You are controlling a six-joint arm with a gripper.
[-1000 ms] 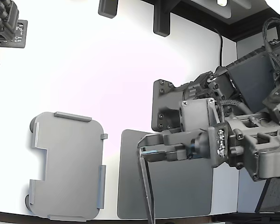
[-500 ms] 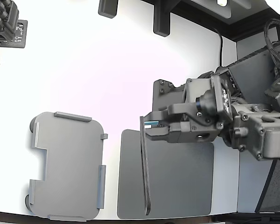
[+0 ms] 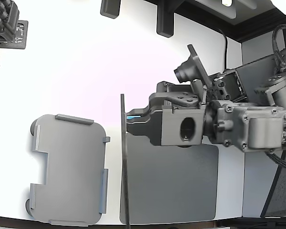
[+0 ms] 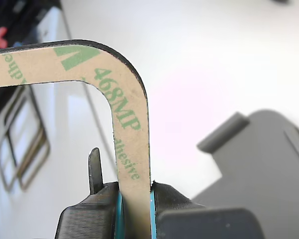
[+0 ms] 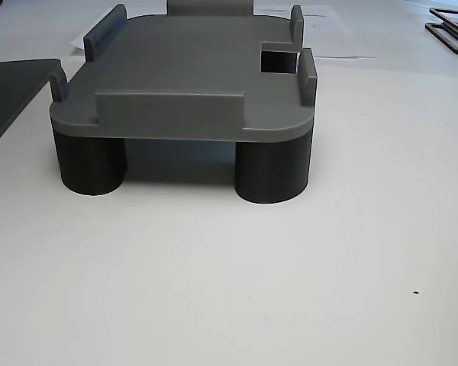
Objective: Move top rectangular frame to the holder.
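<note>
frame (image 4: pixel 132 124): thin flat ring, tan face with green printed lettering, dark edge, rounded corner shown close in the wrist view. in the exterior view it is turned edge-on (image 3: pixel 123 157), a thin dark upright line between the holder and the mat, its lower end running to the bottom of the picture. whether that end touches the worktop cannot be told.

gripper (image 3: pixel 129 125): dark grey, reaching in from the exterior view's right. fingers (image 4: pixel 89 211) closed tight on one side of the frame near a corner, ribbed dark pads with blue liners pressed against both faces.

holder (image 3: pixel 69 169): light grey rounded-rectangular tray on the worktop at the exterior view's lower left, raised tabs on its edges, a stepped notch in its left side. the other view shows it (image 5: pixel 183 72) standing on round dark feet, top surface bare. just beside the frame, not touching it.

mat (image 3: pixel 181 183): darker grey flat sheet with rounded corners, lying on the worktop under the gripper, right of the frame in the exterior view.

worktop (image 3: pixel 86 71): white, glossy.

second arm (image 3: pixel 2 24): dark, at the exterior view's upper left corner, well apart from the rest.
</note>
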